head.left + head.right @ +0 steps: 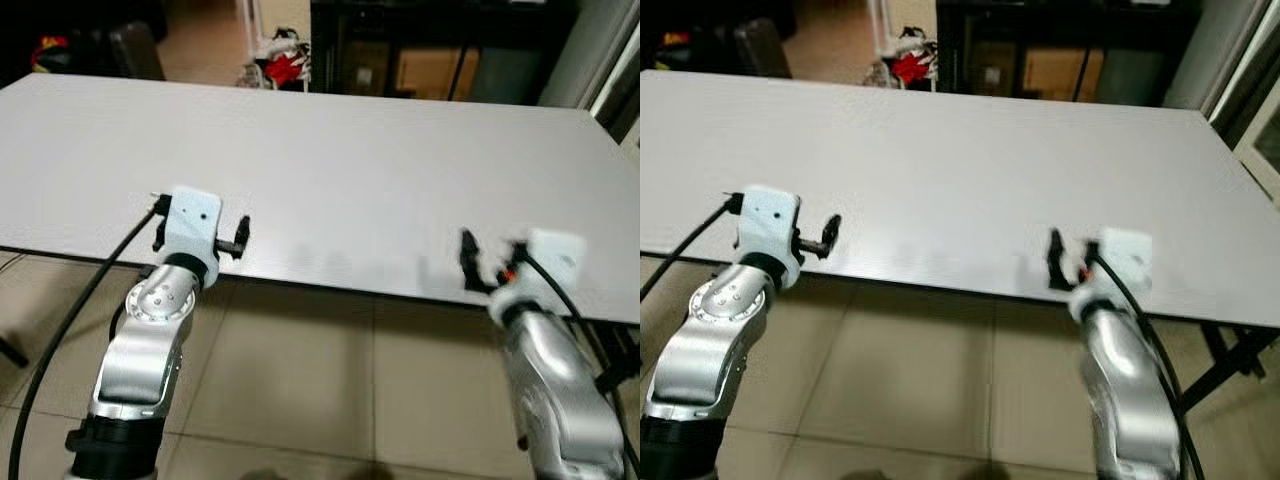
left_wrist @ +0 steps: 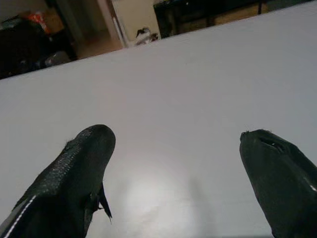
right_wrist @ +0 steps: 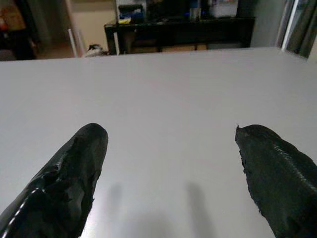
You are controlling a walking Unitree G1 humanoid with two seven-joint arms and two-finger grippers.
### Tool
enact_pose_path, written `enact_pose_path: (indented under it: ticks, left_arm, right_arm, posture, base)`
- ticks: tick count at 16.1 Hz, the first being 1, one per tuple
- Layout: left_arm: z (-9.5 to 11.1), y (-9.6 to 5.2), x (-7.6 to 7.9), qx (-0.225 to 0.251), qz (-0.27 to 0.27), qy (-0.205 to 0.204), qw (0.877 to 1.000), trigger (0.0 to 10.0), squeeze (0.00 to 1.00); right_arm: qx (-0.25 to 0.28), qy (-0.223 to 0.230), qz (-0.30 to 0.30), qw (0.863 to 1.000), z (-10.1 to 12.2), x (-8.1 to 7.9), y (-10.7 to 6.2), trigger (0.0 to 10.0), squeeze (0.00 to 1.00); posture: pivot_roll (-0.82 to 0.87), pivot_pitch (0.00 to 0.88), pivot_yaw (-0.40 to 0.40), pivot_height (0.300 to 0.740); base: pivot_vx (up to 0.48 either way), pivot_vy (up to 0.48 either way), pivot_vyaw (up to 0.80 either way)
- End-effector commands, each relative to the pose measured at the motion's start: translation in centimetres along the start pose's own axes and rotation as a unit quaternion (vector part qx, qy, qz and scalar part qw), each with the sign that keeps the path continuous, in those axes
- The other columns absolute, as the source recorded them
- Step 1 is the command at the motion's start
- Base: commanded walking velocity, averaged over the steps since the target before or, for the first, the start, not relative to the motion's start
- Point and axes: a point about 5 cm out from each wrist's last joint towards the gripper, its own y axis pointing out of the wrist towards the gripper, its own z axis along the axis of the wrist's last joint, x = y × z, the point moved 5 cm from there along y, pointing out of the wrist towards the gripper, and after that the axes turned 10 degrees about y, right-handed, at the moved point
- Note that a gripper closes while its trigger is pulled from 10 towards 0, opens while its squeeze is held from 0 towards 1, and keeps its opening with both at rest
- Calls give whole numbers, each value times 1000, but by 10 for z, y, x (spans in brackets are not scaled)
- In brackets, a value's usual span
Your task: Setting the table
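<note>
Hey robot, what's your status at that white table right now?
Left gripper and right gripper open, holding nothing, at near edge of white table. No tableware on it. Nothing in the way.

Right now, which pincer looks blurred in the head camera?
The right pincer, at the table's near edge, is smeared; the left pincer is sharp. Both are open.

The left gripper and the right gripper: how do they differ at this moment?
The left gripper is over the table's near edge toward its left end; the right gripper is toward the right end. The left gripper looks sharp in the head views; the right gripper looks blurred. Both are open, holding nothing, above the white tabletop.
</note>
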Motion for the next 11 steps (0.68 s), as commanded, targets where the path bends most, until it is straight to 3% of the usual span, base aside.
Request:
enact_pose_path:
  ticks: [1, 4, 8, 11]
  left_arm:
    - [-5, -1, -3, -5, 1, 1, 1000, 10000, 0]
    - [-9, -2, -4, -9, 4, 0, 1000, 10000, 0]
    - [-1, -1, -5, -1, 7, -6, 1000, 10000, 0]
    - [-1, -1, -9, 0, 14, 0, 1000, 10000, 0]
  right_arm:
    - [8, 14, 20, 1000, 8, -5, -5, 10000, 0]
    - [12, 20, 8, 1000, 8, -1, -4, 10000, 0]
    - [0, -6, 53, 999, 3, -24, 0, 10000, 0]
    - [-3, -1, 54, 999, 2, -26, 7, 10000, 0]
  posture:
    - [15, 0, 35, 740]
    - [11, 0, 33, 740]
    - [25, 0, 25, 740]
    - [40, 0, 20, 740]
  base:
    - [0, 326, 0]
    - [0, 329, 0]
    - [0, 355, 0]
    - [0, 355, 627]
